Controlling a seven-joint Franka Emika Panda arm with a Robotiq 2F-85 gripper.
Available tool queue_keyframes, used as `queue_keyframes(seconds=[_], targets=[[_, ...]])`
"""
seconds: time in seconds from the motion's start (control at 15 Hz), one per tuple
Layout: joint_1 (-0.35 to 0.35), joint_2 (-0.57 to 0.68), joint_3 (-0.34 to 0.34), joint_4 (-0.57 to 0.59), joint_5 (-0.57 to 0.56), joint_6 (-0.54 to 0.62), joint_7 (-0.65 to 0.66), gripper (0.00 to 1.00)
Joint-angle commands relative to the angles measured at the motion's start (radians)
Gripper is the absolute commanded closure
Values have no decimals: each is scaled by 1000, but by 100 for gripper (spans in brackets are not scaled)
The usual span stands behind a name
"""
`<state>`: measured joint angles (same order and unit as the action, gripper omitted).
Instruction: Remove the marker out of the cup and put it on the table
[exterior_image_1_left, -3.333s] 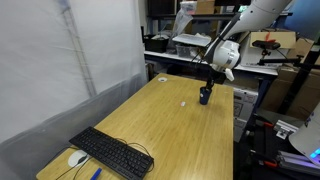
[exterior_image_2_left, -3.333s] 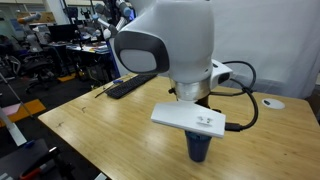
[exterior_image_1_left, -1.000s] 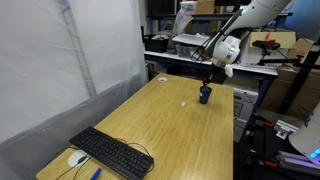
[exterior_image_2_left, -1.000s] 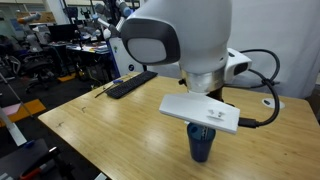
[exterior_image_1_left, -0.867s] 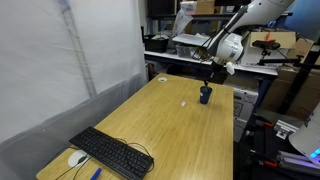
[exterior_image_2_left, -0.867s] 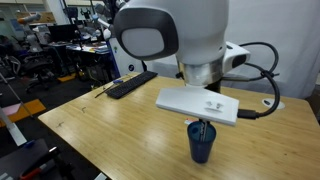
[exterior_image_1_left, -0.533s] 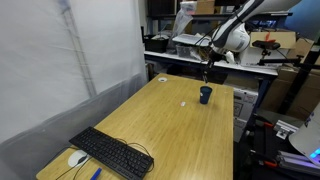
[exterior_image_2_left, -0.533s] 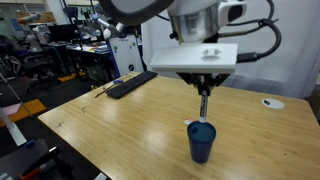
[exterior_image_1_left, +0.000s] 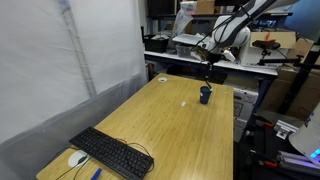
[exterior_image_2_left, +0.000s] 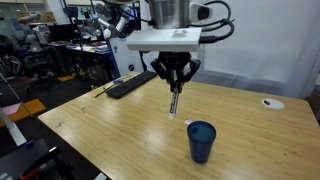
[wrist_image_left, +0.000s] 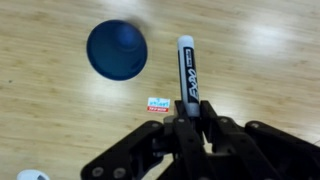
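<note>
A dark blue cup (exterior_image_2_left: 201, 141) stands on the wooden table (exterior_image_2_left: 110, 130); it also shows in an exterior view (exterior_image_1_left: 205, 95) and in the wrist view (wrist_image_left: 117, 50). My gripper (exterior_image_2_left: 176, 88) is shut on a marker (exterior_image_2_left: 173, 104) with a white body and black cap, holding it upright in the air, clear of the cup and off to its side. In the wrist view the marker (wrist_image_left: 186, 70) sticks out from between the gripper's fingers (wrist_image_left: 188, 118), beside the cup. In an exterior view the gripper (exterior_image_1_left: 208, 70) hangs above the table's far end.
A black keyboard (exterior_image_1_left: 112, 152) and a white cable-hole cover lie at one end of the table. A small white label (wrist_image_left: 159, 104) lies on the wood near the cup. A white disc (exterior_image_2_left: 270, 102) sits near the table edge. Desks and equipment stand around.
The gripper has lifted the marker up out of the cup and carried it sideways away from the cup. The cup has stayed in place.
</note>
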<state>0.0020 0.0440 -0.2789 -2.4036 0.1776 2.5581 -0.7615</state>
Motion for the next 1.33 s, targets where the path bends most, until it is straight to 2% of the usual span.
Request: queue_keyframes(seconds=[0.0,0.2,0.47,1.27], targets=[[-45,6,85,13,-52,-106,79,95],[-47,55,128,27,-39,-130,118,95],[-71,127,162,24,-27,-62,126,95],[-136,333,299,128,-15,38,116,95]])
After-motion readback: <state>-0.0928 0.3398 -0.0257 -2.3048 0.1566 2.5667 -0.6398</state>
